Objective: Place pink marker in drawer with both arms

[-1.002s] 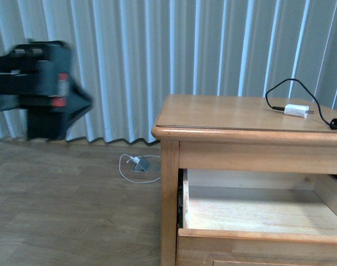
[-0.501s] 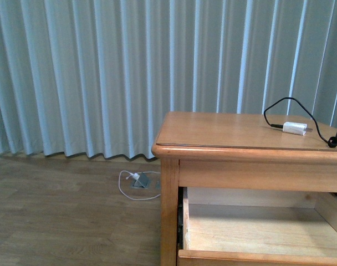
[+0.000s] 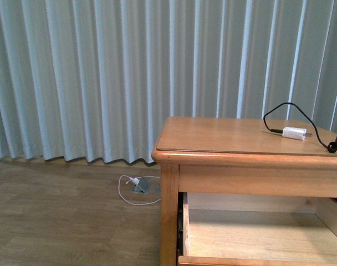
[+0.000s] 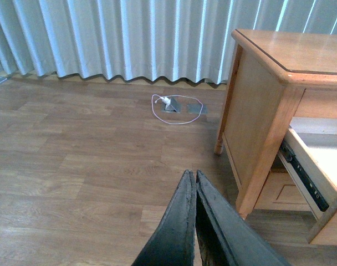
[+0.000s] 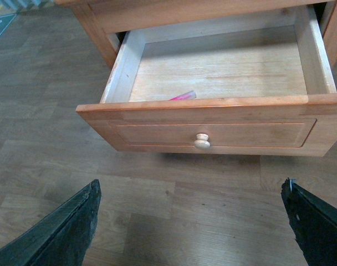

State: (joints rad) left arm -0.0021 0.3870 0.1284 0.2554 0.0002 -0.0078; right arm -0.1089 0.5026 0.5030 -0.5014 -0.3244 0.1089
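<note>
The upper drawer (image 5: 213, 131) stands pulled out, its pale knob (image 5: 202, 141) facing me in the right wrist view. The pink marker (image 5: 183, 96) lies inside it on the light wood floor, close behind the front panel. My right gripper (image 5: 193, 191) is open and empty, its fingers wide apart over the floor in front of the drawer. My left gripper (image 4: 195, 174) is shut and empty, over the wooden floor to the left of the cabinet. The open drawer also shows in the front view (image 3: 257, 233) and in the left wrist view (image 4: 318, 166). Neither arm shows in the front view.
The honey-coloured cabinet (image 3: 246, 144) carries a white charger plug (image 3: 294, 133) with a black cable. A grey floor socket with a white cord (image 3: 138, 185) lies by the curtain (image 3: 102, 77). The lower drawer's front (image 4: 279, 191) shows under the open one.
The front view has shifted so the cabinet sits lower in the picture. The blurred black arm at the left a second ago has gone out of that view.
</note>
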